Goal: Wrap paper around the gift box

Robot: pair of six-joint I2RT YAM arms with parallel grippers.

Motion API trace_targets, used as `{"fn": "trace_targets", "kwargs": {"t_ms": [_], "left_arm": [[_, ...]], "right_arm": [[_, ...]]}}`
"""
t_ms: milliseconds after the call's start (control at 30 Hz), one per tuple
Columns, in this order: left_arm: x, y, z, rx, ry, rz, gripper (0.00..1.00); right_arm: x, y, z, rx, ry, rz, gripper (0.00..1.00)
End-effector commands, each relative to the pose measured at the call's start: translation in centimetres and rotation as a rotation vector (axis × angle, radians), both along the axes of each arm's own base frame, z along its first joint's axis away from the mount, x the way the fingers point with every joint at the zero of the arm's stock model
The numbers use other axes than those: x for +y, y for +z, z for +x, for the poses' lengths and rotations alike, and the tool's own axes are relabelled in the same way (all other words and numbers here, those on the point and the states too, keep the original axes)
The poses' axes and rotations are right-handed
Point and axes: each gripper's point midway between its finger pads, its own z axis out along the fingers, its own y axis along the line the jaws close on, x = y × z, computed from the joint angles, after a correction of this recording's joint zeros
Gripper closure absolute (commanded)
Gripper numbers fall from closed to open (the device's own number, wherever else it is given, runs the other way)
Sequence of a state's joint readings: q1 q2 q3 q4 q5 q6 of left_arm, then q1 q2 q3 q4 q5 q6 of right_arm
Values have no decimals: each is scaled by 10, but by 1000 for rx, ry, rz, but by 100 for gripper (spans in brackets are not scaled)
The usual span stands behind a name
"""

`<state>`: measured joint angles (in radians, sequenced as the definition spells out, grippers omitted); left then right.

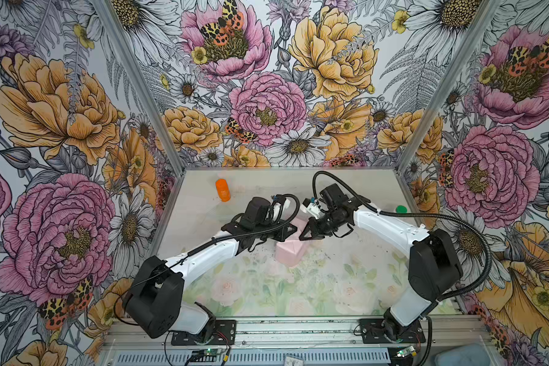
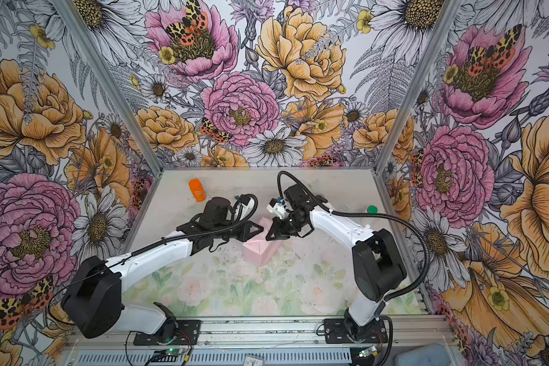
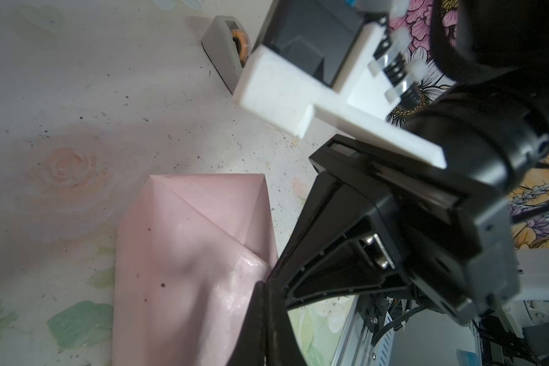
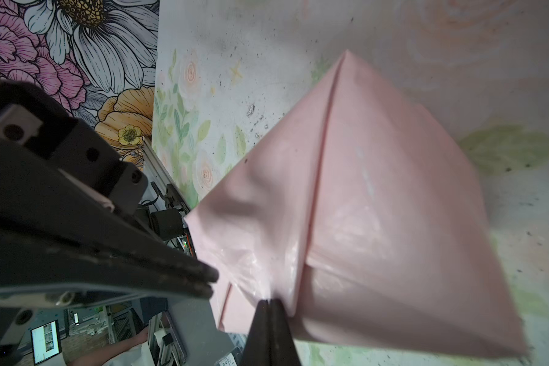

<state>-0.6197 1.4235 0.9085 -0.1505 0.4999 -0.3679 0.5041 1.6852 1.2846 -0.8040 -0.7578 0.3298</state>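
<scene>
The paper (image 1: 290, 250) lies pale pink side out, folded into a low package in the middle of the table; it also shows in the wrist views (image 3: 184, 253) (image 4: 377, 221). The gift box is hidden under it. Both grippers meet over the package. My right gripper (image 4: 268, 302) is shut on a crinkled, glossy fold of the paper. My left gripper (image 3: 264, 283) is shut too, its tips at the paper's edge right beside the right one. In both top views the left gripper (image 1: 296, 229) and right gripper (image 1: 300, 237) almost touch.
A grey tape dispenser (image 3: 225, 54) stands on the table beyond the package. An orange cylinder (image 1: 223, 189) sits at the back left and a green cap (image 1: 401, 209) at the back right. Floral walls close in three sides of the table (image 1: 330, 285).
</scene>
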Motion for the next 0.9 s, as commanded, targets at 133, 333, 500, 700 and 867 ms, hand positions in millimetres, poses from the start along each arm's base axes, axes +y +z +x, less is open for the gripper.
{"fn": "trace_targets", "kwargs": {"t_ms": [133,333,500,700,867], "left_arm": [[-13,8,3,-22,-29,-40,97],[-14,1,9,-19,-12,-29,97],[-14,-7,13,-17,0,-13,97],[-10,-21,17,0,27,27,97],[4,-47,14,34,55,122,99]], "right_arm": [[-7,-20,-1,71,-23,-74,100],[-6,-19,-1,78,-24,-69,100],[-4,-18,-3,90,-20,-62,100],[-3,-16,-4,99,-19,-57,100],[-1,-7,-2,92,-23,-38,100]]}}
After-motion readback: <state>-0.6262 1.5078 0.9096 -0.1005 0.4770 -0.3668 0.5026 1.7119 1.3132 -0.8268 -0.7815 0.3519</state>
